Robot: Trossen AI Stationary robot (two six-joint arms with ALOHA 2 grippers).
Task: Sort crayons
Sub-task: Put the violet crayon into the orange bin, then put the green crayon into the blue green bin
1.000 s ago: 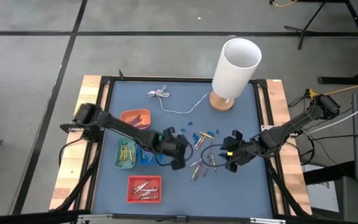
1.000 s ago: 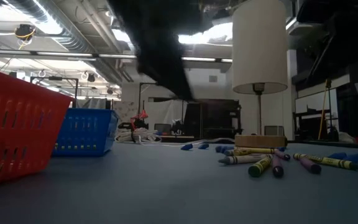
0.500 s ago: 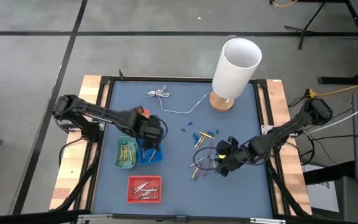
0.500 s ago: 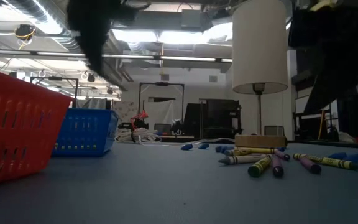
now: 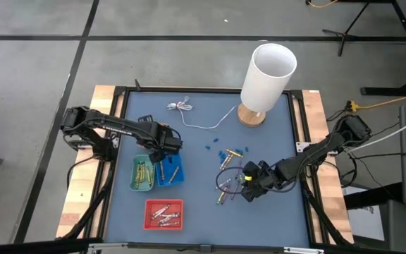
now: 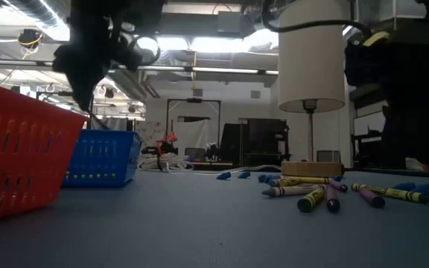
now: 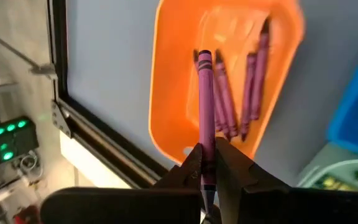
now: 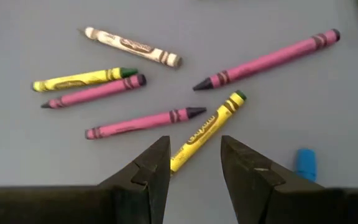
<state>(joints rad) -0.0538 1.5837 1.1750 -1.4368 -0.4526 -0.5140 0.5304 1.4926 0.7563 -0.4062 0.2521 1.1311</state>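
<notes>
My left gripper (image 5: 163, 143) (image 7: 205, 180) hangs over the orange tray (image 7: 173, 93), shut on a pink crayon (image 7: 204, 106). Several pink crayons (image 7: 244, 87) lie in that tray. My right gripper (image 5: 248, 186) (image 8: 194, 163) stands open, pointing down over the loose crayons (image 5: 228, 185) at the table's middle right. In the right wrist view, a yellow crayon (image 8: 207, 132) lies on the table in line with the gap between its fingers; pink ones (image 8: 143, 122), another yellow one and a whitish one lie around it. In the low view, the loose crayons (image 6: 326, 193) lie at the right. My left gripper pinches the pink crayon near one end (image 7: 206, 163) between its two fingers. The fingers slant down from above and the crayon runs on along them, sticking out past the tips. It is lifted clear, above the orange tray.
A green tray (image 5: 142, 173), a blue tray (image 5: 173, 172) and a red tray (image 5: 164, 214) with crayons stand at the left and near side. A white lamp (image 5: 266, 74) stands at the far right, its thin white cable (image 5: 189, 111) beside it. Small blue bits (image 5: 218, 150) lie mid-table.
My left gripper has carried the pink crayon from the table's middle toward the left and far side, up over the orange tray, tipping downward, and stays shut. My right gripper has sunk toward the loose crayons, shifting slightly left, and has rolled; it stays open.
</notes>
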